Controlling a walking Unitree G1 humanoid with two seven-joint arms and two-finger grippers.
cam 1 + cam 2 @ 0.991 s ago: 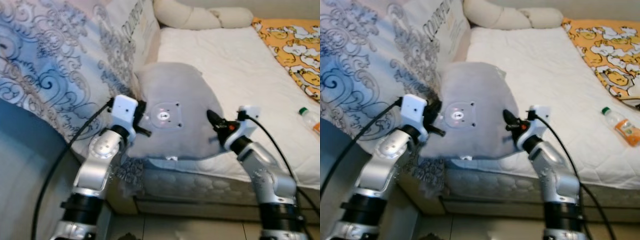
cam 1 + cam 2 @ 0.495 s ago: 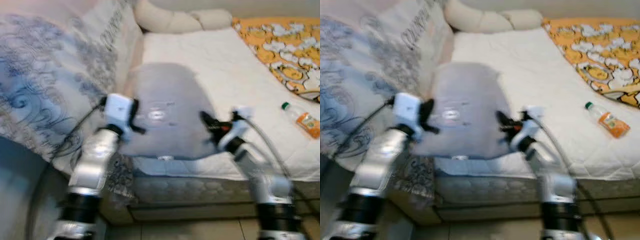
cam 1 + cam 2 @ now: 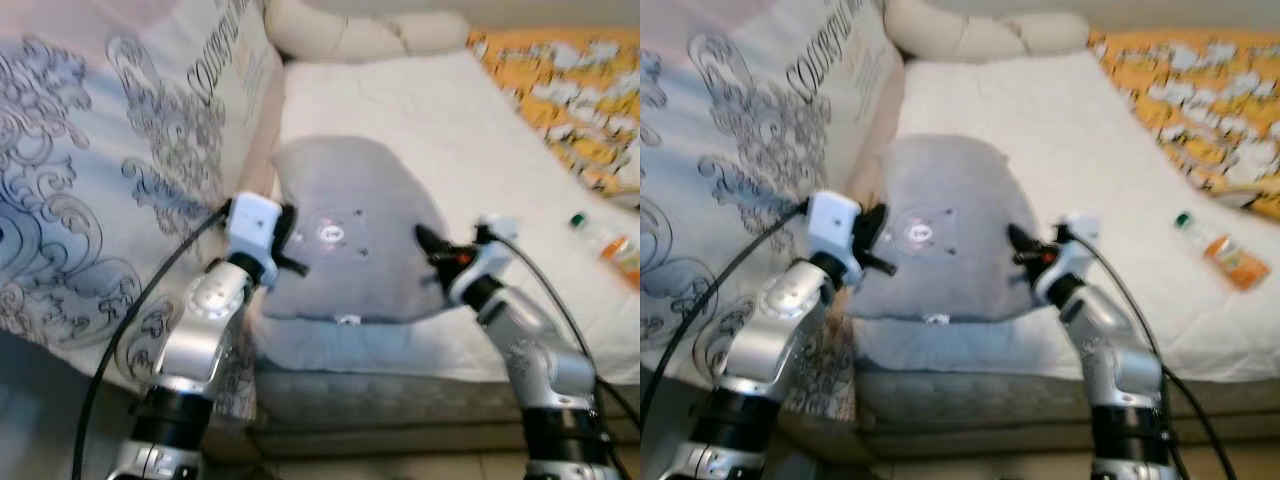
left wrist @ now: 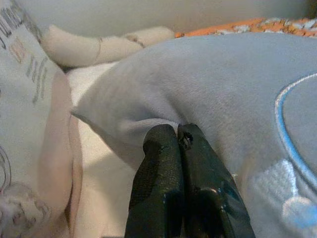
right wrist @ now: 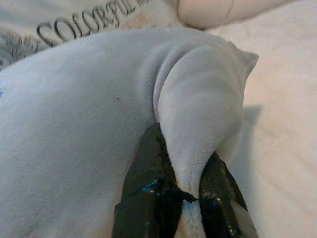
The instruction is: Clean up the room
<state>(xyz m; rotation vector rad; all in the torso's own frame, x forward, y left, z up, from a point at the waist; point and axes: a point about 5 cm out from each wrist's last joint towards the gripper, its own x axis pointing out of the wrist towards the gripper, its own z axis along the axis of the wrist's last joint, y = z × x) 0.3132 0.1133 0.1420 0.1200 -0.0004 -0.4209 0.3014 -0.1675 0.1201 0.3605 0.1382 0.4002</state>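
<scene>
Grey pillow (image 3: 345, 235) pinched at both edges, left claw (image 4: 177, 136) closed on fabric, right claw (image 5: 183, 171) clamping a fold

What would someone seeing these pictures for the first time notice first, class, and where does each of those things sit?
The soft grey square pillow with a small round emblem stands out, held up over the near edge of the white quilted mattress. The left gripper pinches its left edge, and the right gripper clamps a fold on its right edge. To the left lies a large white quilt with grey scroll patterns; far right, an orange-labelled plastic bottle.
</scene>
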